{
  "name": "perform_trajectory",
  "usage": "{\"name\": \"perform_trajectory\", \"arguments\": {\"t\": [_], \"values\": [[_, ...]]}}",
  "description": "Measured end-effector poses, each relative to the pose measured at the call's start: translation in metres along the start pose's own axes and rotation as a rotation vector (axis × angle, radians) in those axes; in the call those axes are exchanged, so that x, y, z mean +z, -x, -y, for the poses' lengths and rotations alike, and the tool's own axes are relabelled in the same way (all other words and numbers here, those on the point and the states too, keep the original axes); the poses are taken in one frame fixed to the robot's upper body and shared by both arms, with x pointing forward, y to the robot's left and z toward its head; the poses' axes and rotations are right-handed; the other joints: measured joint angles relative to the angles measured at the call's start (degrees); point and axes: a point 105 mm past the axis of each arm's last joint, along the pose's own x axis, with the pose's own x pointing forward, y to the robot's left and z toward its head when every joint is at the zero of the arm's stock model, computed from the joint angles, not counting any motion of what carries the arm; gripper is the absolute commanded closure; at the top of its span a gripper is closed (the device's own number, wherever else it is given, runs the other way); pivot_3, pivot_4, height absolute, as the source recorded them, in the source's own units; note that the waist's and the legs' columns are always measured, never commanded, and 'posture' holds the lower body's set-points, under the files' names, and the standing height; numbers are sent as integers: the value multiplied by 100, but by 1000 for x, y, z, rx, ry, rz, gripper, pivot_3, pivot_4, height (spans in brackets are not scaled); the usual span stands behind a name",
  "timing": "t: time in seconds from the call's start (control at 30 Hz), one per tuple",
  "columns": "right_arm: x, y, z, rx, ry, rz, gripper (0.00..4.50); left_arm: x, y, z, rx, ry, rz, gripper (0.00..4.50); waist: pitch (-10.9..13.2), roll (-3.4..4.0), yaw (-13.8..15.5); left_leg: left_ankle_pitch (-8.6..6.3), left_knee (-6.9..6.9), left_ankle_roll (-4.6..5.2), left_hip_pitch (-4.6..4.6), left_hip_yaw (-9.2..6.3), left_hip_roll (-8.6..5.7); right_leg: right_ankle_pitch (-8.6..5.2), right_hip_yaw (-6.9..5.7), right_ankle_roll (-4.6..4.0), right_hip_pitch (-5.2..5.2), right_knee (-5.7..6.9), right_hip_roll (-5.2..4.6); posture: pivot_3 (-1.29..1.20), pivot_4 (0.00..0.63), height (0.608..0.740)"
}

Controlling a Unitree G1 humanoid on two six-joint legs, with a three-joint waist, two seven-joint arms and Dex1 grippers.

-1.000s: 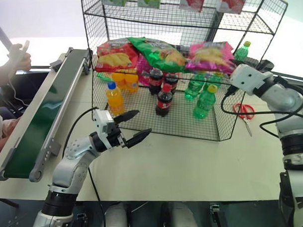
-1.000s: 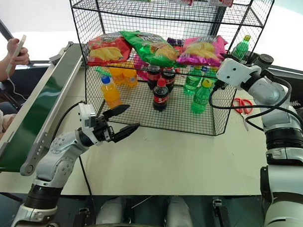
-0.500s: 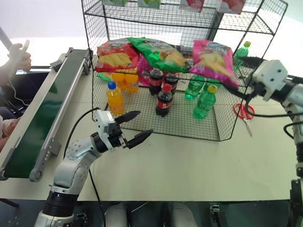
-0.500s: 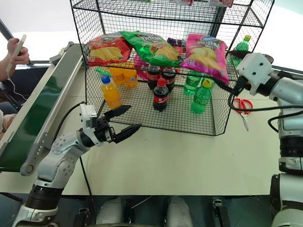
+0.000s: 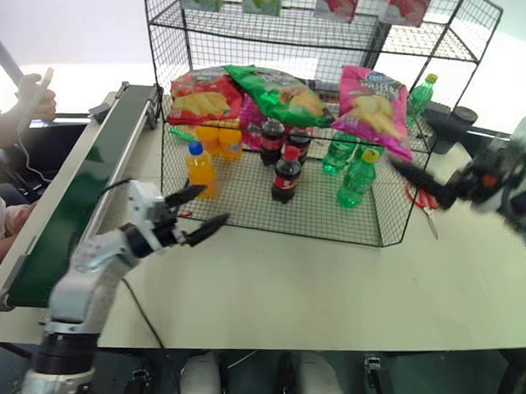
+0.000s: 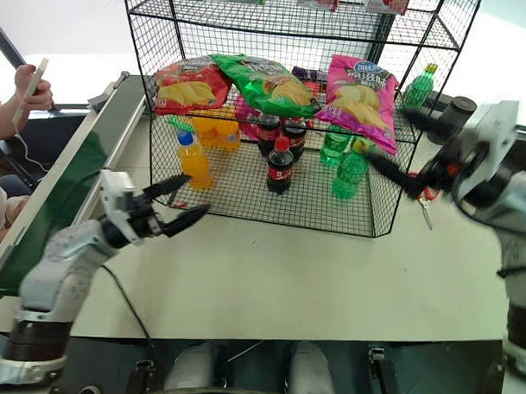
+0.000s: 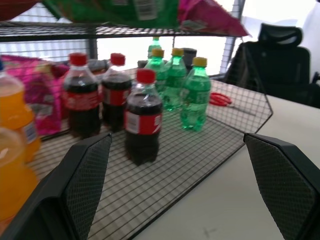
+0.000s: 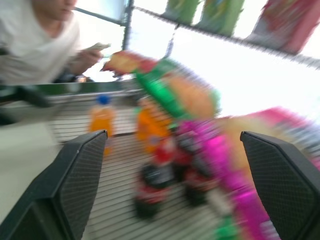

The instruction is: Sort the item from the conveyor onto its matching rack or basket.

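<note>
Nearest you, over the pale counter (image 5: 269, 284), the left end effector (image 5: 196, 214) had its two black fingers spread wide and gripped nothing; it pointed toward the front mesh of the rack (image 5: 271, 216). On its outer side ran the conveyor (image 5: 68, 209), and the stretch of dark belt you could see carried no item. A person's hand (image 5: 35, 96) held a phone to the left of the belt's far end.

On the other side, the right end effector (image 5: 422, 151) was released too, fingers apart and empty, aimed in toward the rack's right end, with red scissors (image 5: 424, 198) on the counter near it.

Farther back, the pink chip bag (image 5: 373, 99) lay on the rack's middle tier at its right end, just beside the green chip bag (image 5: 275, 90), with the red chip bag (image 5: 203, 95) at the left end. Its long axis ran front to back, the lower edge drooping over the tier's front above the green bottles (image 5: 350, 170). From the right end effector the bag lay just inward and slightly above, so you had that arm much nearer; the left one sat well apart, below and across the rack. I judged the placement done.
</note>
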Motion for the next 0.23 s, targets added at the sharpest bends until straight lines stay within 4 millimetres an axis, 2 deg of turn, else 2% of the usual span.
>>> {"name": "perform_trajectory", "arguments": {"t": [0.1, 0.23], "values": [[-29, 15, -28, 49, -115, -102, 58, 1, 21, -16, 53, -5, -98, 0, 0, 0, 9, -5, 3, 7, 0, 2, -3, 0, 1, 0, 1, -3, -1, 0, 150, 726], [-41, 39, -34, 19, -160, -164, 58, -4, 47, -31, 115, -4, -176, 0, 1, 1, -9, -5, 3, 8, 2, 4, -4, -1, 2, -1, -1, -4, 0, 0, 150, 726]]}}
